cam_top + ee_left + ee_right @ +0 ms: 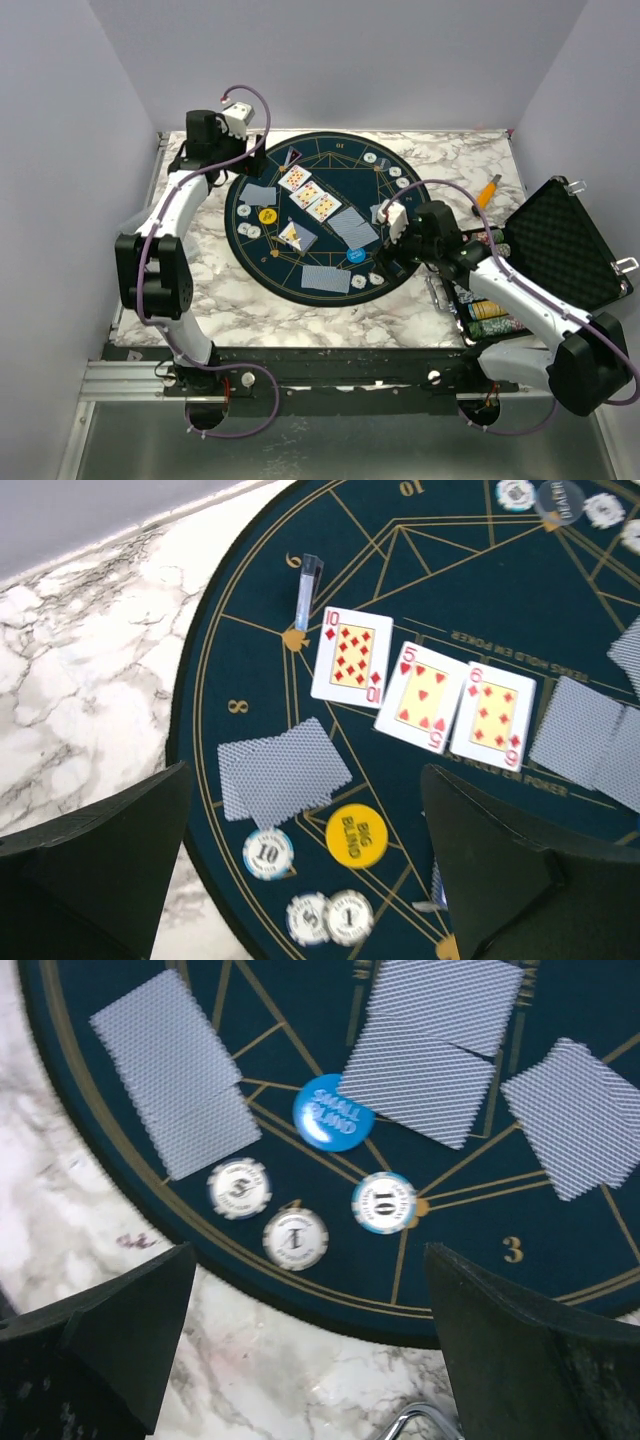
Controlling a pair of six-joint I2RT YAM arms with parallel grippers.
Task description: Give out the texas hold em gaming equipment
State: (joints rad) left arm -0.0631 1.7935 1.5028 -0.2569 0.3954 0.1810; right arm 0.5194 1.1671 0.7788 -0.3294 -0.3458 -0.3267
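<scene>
- Left gripper (305,770): both fingers (100,870) are cut off by the wrist view's lower edge. The one at the view's right hides most of a pale card (436,888).
- Dealer disc (558,500): blurred and clipped by the upper edge, as is the chip (515,492) beside it.
- Face-down cards (600,745): run off the right side.
- Right gripper (310,1250): fingers (100,1350) cut off below; hidden under its wrist in the top view.
- Whitish chips (240,1188): three, markings such as 1 and 10 readable.
- Metal loop (415,1422): only its top shows, kind unclear.
- Chip stacks (488,310), in the case (565,245) at the worktop's right edge: partly covered by the right arm (520,295).
- Orange-handled tool (487,190), far right corner: working end too small to tell.
</scene>
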